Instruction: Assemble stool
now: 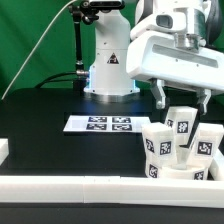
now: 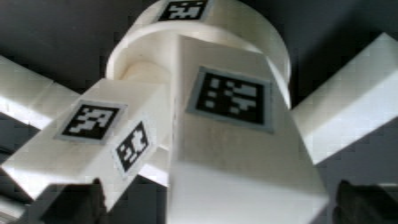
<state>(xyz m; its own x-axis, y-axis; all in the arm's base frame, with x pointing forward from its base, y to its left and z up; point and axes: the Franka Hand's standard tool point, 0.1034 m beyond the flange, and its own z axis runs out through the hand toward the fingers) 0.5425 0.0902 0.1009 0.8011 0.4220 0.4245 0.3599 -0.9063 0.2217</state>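
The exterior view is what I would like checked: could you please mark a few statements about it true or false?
1. The marker board lies flat on the black table. True.
2. The stool sits at the exterior view's left. False: it is at the right, by the white border bar.
3. Tagged legs point upward from the stool. True.
4. The jaws are shut tight. False: they stand apart above the stool.

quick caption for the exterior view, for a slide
Open fingers at the upright tagged legs of the stool, marker board alongside.
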